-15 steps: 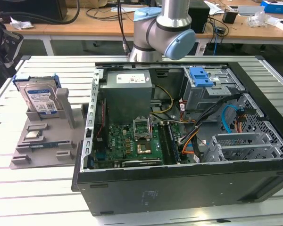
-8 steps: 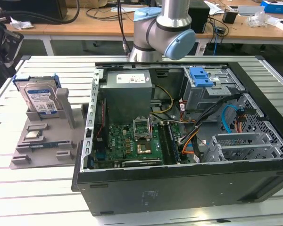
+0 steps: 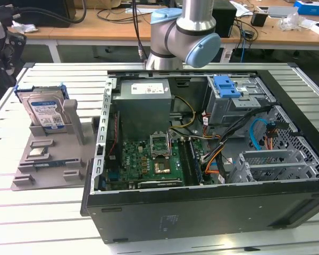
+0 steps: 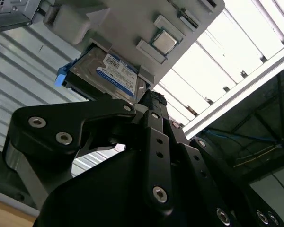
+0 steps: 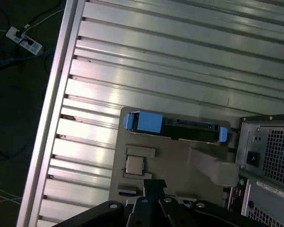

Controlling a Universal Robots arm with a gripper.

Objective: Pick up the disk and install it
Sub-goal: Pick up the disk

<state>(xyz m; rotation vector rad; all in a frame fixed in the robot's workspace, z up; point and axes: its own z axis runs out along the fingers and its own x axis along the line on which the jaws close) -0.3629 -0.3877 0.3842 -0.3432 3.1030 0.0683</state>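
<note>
Exterior view, from its left to its right.

- Counter [image 3: 32,212]: slatted metal top. A grey holder [image 3: 48,164] lies toward the edge on the exterior view's left.
- Disk [image 3: 45,111]: stands upright on edge in the holder's back slot, label facing the camera, blue carrier around it. Not yet picked up.
- 1 small square chip [image 3: 38,152] lies flat on the holder in front of the disk.
- Open case [image 3: 202,212]: on its side just beside the holder, taking up the middle of the counter and the side on the exterior view's right. Inside sit a grey power supply [image 3: 143,106], then a blue bracket [image 3: 226,86] toward the far corner.
- Arm [image 3: 181,32]: base at the counter's far edge, behind the case.

Both wrist views: pincer [image 5: 154,184] [image 4: 150,98] clenched, grasping nothing. It hangs over the holder [image 5: 180,161] [image 4: 132,23], on the chip [image 5: 134,164] [image 4: 163,41] side, apart from the disk [image 5: 189,130] [image 4: 114,72].
</note>
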